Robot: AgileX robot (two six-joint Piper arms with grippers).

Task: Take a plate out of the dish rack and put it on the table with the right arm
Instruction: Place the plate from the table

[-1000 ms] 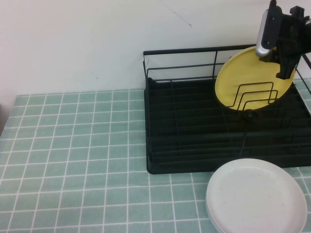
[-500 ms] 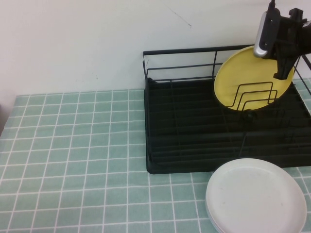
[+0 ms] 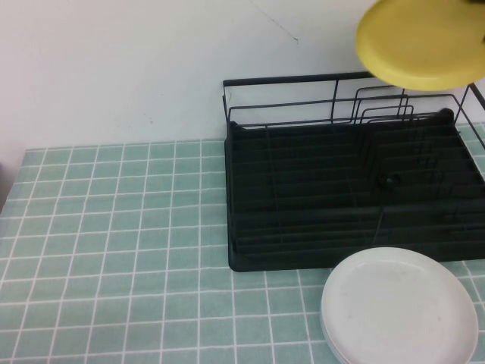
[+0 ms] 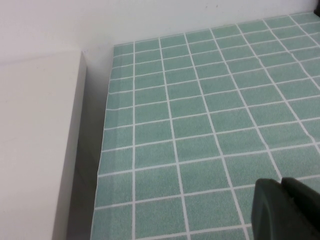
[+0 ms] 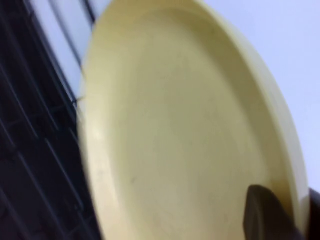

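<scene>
the plate (image 3: 421, 44) was a round, plain yellow plastic disc with a shallow raised rim and a smooth, unmarked face. in the high view it hung in the air above the far right corner of the dish rack (image 3: 303, 250), clear of the upright wire dividers (image 3: 386, 114) and touching none of them, with its upper edge cut off by the frame. in the right wrist view the plate (image 5: 185, 130) filled most of the picture, tilted, with rack wires showing dark behind it.

the right gripper (image 5: 280, 215) appeared only in the right wrist view, as a dark finger tip lying against the plate's face near the rim; it was clamped on the plate. the left gripper (image 4: 287, 210) showed as black finger tips well above the table (image 4: 200, 125), near its edge; whether those fingers were apart or together could not be told.

nearest the camera, a stack of white plates (image 3: 400, 307) sat on the table (image 3: 114, 250) just in front of the rack's front right corner. the table was covered in a pale green cloth with a white grid of small squares. the rack stood behind the stack on the right half of the table, a black wire frame on a black tray base. a plain white wall (image 3: 114, 68) rose behind the table and rack. in the left wrist view a white block (image 4: 35, 150) stood beside the table's edge.
</scene>
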